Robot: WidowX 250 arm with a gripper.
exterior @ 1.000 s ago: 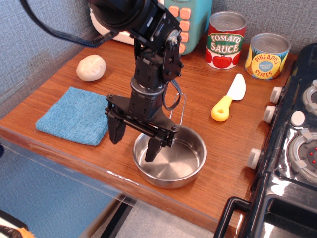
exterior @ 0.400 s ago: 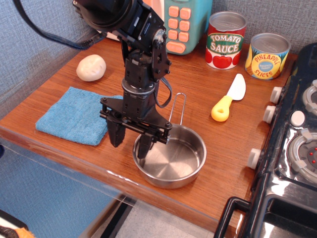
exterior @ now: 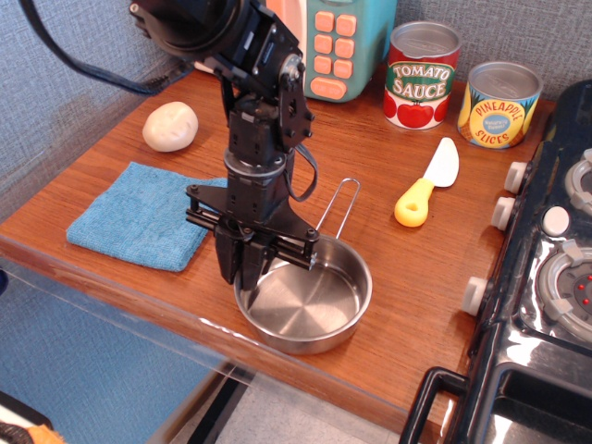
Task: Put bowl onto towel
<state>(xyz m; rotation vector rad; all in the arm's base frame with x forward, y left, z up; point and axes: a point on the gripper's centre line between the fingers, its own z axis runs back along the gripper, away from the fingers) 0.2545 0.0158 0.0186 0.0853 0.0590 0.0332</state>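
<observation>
So the jaws of the gripper (exterior: 241,269) look clamped on the bowl (exterior: 305,303) rim at its 9 o'clock edge, bowl sits on the counter (exterior: 388,259) just beside the towel (exterior: 141,215), so lifting and placing are left.

You see that the arm (exterior: 264,120) is black all over, made of blocky segments with rounded joint housings. On the upper joint there is a round silver cap (exterior: 292,65) with a bright rim. A black cable leaves the top of the arm to the left, and a thin black cable loop (exterior: 303,176) hangs at the wrist. The gripper (exterior: 242,268) has a flat black crossbar with small screws and two dark, tapered jaws.
</observation>
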